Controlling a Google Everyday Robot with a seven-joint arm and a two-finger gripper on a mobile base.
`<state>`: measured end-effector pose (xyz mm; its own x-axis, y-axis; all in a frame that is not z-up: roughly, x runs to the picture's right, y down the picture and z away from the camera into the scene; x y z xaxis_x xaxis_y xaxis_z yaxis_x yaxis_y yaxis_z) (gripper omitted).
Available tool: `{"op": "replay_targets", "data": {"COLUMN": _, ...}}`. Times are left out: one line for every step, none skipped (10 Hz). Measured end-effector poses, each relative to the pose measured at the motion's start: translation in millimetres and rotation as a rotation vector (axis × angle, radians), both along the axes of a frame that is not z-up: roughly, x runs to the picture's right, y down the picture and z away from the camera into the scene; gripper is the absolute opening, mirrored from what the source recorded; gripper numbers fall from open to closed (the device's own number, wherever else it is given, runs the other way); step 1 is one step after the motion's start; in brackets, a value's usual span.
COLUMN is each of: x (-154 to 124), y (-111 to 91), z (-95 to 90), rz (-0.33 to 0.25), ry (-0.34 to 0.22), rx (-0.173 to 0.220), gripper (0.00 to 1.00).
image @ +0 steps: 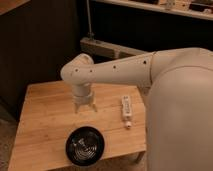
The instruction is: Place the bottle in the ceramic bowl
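Two fingers of our gripper (85,107) stand apart, empty, just behind the bowl (85,146). Right of the bowl and farther back, the bottle (126,110) lies flat; we should straddle its narrow middle squarely.

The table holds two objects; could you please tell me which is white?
The bottle: slim, white, lying flat off to the side of the gripper. The bowl, nearer the camera than the gripper, is round and black.

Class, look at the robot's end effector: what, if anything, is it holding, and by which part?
Nothing is held. The end effector hangs open above the wooden table, while the slim white bottle lies flat on the table, apart from it.
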<state>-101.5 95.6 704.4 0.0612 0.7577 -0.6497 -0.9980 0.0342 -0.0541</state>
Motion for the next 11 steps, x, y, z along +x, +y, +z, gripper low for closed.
{"op": "replay_targets", "data": {"x": 0.0, "y": 0.0, "z": 0.0, "rz": 0.000, "ry": 0.000, "rx": 0.000, "gripper": 0.65}}
{"op": "replay_targets", "data": {"x": 0.0, "y": 0.0, "z": 0.0, "rz": 0.000, "ry": 0.000, "rx": 0.000, "gripper": 0.65}}
{"op": "replay_targets", "data": {"x": 0.0, "y": 0.0, "z": 0.0, "rz": 0.000, "ry": 0.000, "rx": 0.000, "gripper": 0.65}}
{"op": "replay_targets", "data": {"x": 0.0, "y": 0.0, "z": 0.0, "rz": 0.000, "ry": 0.000, "rx": 0.000, "gripper": 0.65}}
{"op": "replay_targets", "data": {"x": 0.0, "y": 0.0, "z": 0.0, "rz": 0.000, "ry": 0.000, "rx": 0.000, "gripper": 0.65}}
{"op": "replay_targets", "data": {"x": 0.0, "y": 0.0, "z": 0.0, "rz": 0.000, "ry": 0.000, "rx": 0.000, "gripper": 0.65}}
{"op": "replay_targets", "data": {"x": 0.6, "y": 0.2, "z": 0.2, "rz": 0.001, "ry": 0.000, "rx": 0.000, "gripper": 0.65}}
{"op": "replay_targets", "data": {"x": 4.8, "y": 0.3, "z": 1.6, "rz": 0.018, "ry": -0.002, "rx": 0.006, "gripper": 0.65}}
{"op": "replay_targets", "data": {"x": 15.7, "y": -3.4, "z": 6.3, "rz": 0.040, "ry": -0.005, "rx": 0.017, "gripper": 0.65}}
{"op": "replay_targets", "data": {"x": 27.2, "y": -7.8, "z": 12.0, "rz": 0.058, "ry": -0.007, "rx": 0.027, "gripper": 0.65}}
{"op": "replay_targets", "data": {"x": 42.0, "y": -12.9, "z": 18.0, "rz": 0.081, "ry": -0.008, "rx": 0.039, "gripper": 0.65}}
